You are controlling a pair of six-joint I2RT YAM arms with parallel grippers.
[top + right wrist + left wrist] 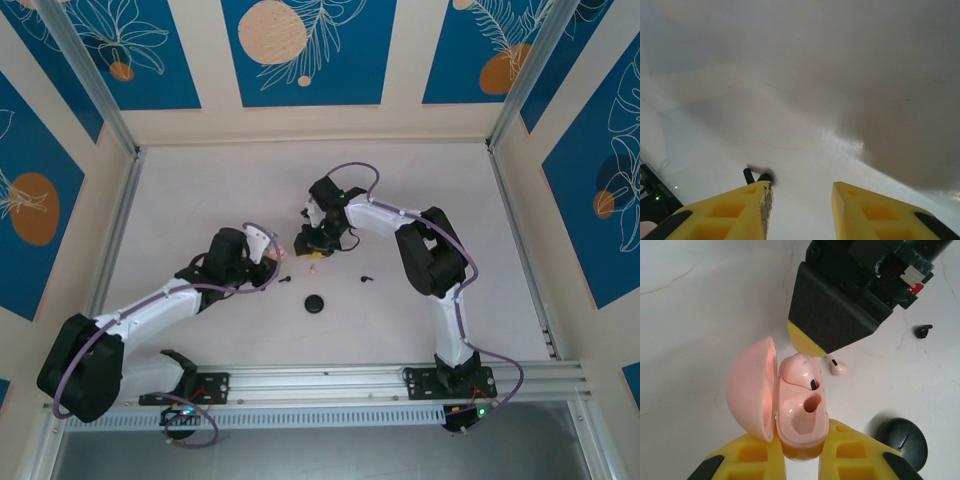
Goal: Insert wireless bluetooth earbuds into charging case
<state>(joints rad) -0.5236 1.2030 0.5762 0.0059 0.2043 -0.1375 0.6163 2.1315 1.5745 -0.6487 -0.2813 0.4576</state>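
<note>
My left gripper (802, 442) is shut on the base of an open pale pink charging case (801, 410), its lid (750, 387) swung out to the left. One pink earbud (799, 371) sits in the case's far socket; the near socket is empty. A second pink earbud (838, 368) lies on the table just past the case. My right gripper (316, 243) hovers low over the table to the right of the case, one yellow fingertip (807, 344) close to the loose pink earbud. Its jaws (801, 192) stand open with nothing between them. A black earbud (756, 175) lies beyond its left finger.
A closed round black case (315, 305) rests on the white table in front of both grippers. Black earbuds lie loose at its left (284, 280) and right (366, 278). Aluminium posts and patterned walls fence the table on three sides.
</note>
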